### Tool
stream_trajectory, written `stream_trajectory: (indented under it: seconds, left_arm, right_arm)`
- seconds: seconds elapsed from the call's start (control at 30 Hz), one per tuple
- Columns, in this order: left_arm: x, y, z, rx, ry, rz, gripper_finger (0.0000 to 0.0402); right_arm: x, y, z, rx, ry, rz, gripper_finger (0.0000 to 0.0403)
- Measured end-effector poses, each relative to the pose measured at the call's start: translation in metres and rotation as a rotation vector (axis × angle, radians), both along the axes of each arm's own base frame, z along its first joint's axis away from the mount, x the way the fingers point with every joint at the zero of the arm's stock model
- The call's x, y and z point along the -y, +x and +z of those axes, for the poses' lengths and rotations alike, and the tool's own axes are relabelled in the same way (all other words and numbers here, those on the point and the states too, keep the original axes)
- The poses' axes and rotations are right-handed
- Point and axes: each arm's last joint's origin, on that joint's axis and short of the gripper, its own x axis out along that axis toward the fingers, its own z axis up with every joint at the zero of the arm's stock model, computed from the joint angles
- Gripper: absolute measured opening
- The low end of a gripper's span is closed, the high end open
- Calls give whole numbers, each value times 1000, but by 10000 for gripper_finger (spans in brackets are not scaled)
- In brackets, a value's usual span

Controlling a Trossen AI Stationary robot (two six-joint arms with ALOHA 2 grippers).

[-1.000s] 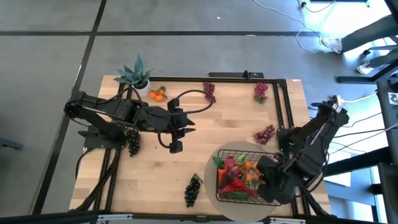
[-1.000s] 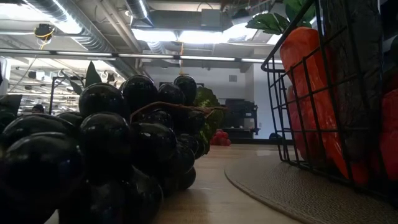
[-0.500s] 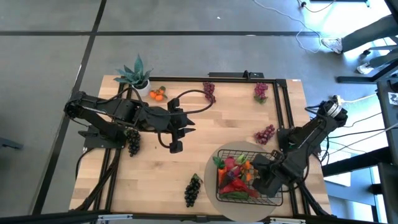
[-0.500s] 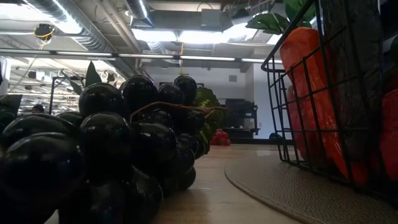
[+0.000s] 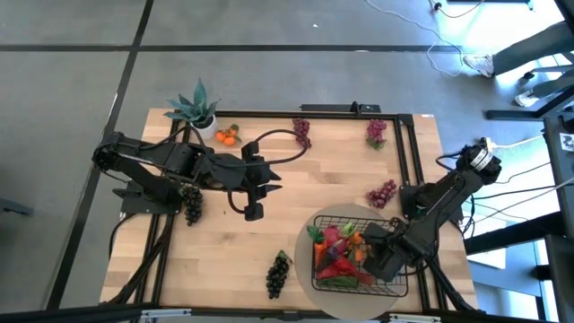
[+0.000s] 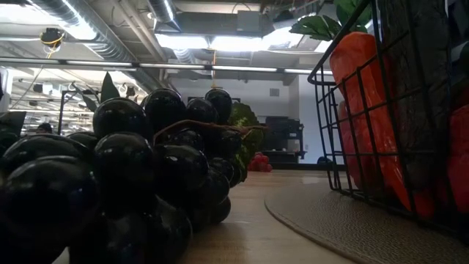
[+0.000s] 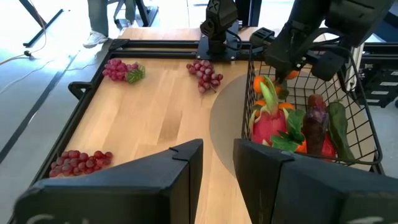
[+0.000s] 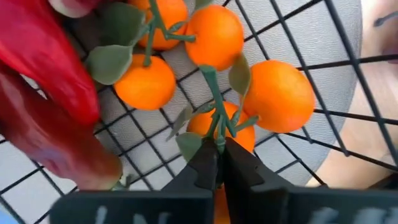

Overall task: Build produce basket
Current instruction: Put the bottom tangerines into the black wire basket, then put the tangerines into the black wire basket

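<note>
Basket: the black wire basket [image 5: 352,258] was seen standing on the round beige mat [image 5: 395,218] at the near right of the bench [image 5: 224,242], already loaded with a dragon fruit [image 7: 268,132], a carrot [image 6: 366,110], red pieces and a tangerine cluster [image 8: 211,68].
Right jaws: the right gripper [image 8: 217,163] was held low inside the basket, its jaws drawn almost together on the thin green stem of the tangerine cluster.
Left jaws: the left gripper [image 7: 217,163] was parked over mid-bench, its jaws a narrow gap apart and nothing held.
Handling: the cluster was judged light and hollow, its fruits smooth and round, so the stiff stem was considered the sound place to hold.
Axis: the stem was seen running straight away from the right jaws, fruits spread to either side.
Loose produce: dark grapes [image 5: 279,273] were left near the front edge, red grapes [image 5: 383,193] beside the mat.
</note>
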Motion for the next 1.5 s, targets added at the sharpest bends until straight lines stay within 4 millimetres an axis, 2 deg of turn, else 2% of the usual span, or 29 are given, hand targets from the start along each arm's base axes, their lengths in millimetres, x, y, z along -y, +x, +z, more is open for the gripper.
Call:
stream_trajectory:
  seconds: [0.3,0.63,0.87,1.0,1.17,1.37,1.5]
  left_arm:
    - [0,0,0,0,0,0,78]
    - [0,0,0,0,0,0,78]
    - [0,0,0,0,-1,0,78]
    - [0,-1,-2,-16,-12,13,78]
    - [-7,-7,-12,-101,-125,132,78]
    - [-17,-19,-26,-236,-289,343,78]
    - [-22,-27,-37,-316,-405,499,78]
  right_arm:
    - [2,-2,-5,-7,-10,1,20]
    - [2,-2,-5,-7,-11,3,91]
    - [-1,1,3,9,8,3,103]
    - [-6,5,16,29,29,3,103]
    - [-11,11,41,61,63,3,103]
    - [-13,14,81,123,43,54,103]
    - [-10,16,113,241,-52,102,103]
